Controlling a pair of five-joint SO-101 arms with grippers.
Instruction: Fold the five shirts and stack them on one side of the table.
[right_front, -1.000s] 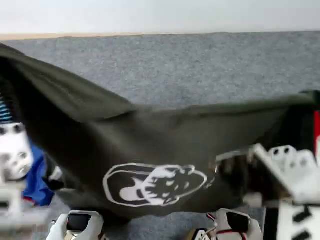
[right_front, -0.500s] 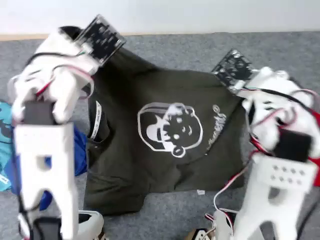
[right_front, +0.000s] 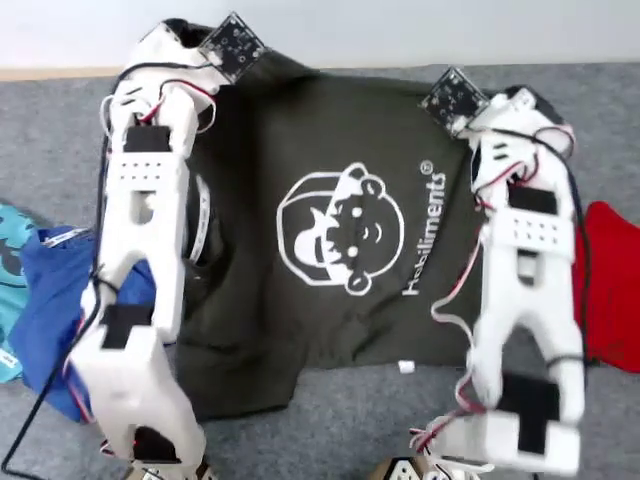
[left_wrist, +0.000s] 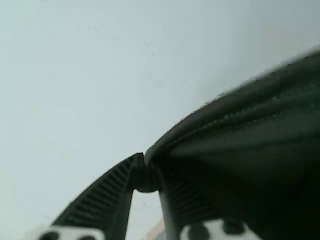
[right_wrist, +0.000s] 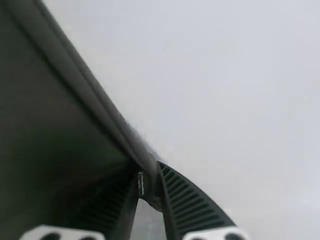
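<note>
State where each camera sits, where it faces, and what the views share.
High view: above the table, looking down on the dark shirt; left arm, right arm show.
Left wrist view: on the wrist, facing the wall; left gripper pinches the shirt's edge.
Right wrist view: likewise; right gripper pinches.
All share the shirt.

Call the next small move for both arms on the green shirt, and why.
Probably lower the far edge onto the table and open both. The left end effector and right end effector each pinch an edge of the dark green shirt at the far side, and it lies spread, print up.
</note>
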